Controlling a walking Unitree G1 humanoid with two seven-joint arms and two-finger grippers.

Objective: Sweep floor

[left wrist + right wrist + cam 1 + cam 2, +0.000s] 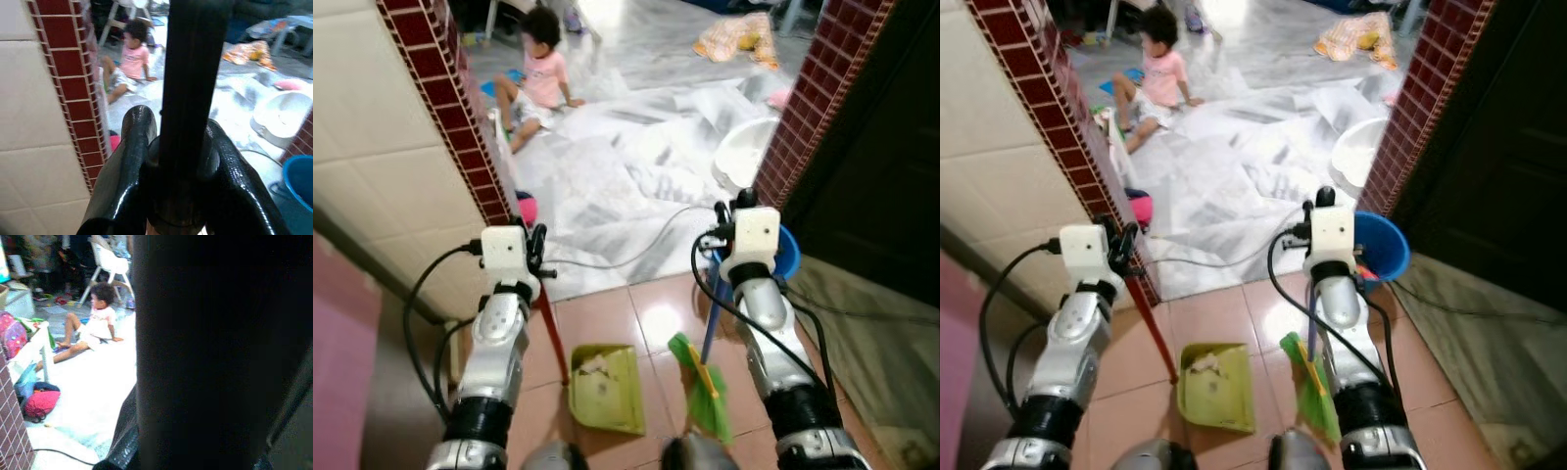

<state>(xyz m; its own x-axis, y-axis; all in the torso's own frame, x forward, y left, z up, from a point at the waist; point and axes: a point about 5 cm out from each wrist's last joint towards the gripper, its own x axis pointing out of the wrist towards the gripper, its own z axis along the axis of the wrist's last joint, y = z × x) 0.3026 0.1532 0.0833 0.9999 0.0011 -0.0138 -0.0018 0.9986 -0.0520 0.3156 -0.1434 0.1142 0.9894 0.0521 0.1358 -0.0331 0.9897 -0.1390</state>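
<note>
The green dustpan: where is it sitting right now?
In the left eye view, the green dustpan lies on the terracotta floor tiles between the robot's arms, its red handle to its left and the green broom head to its right.

We saw the dustpan (604, 388) on the floor between our two arms, with the broom (703, 388) just to its right. Behind the broom stood a bucket (787, 257) beside the right-hand pillar (815, 103). Beyond the doorway, a person (540, 76) sat on the floor, behind the left-hand pillar (450, 108).
</note>
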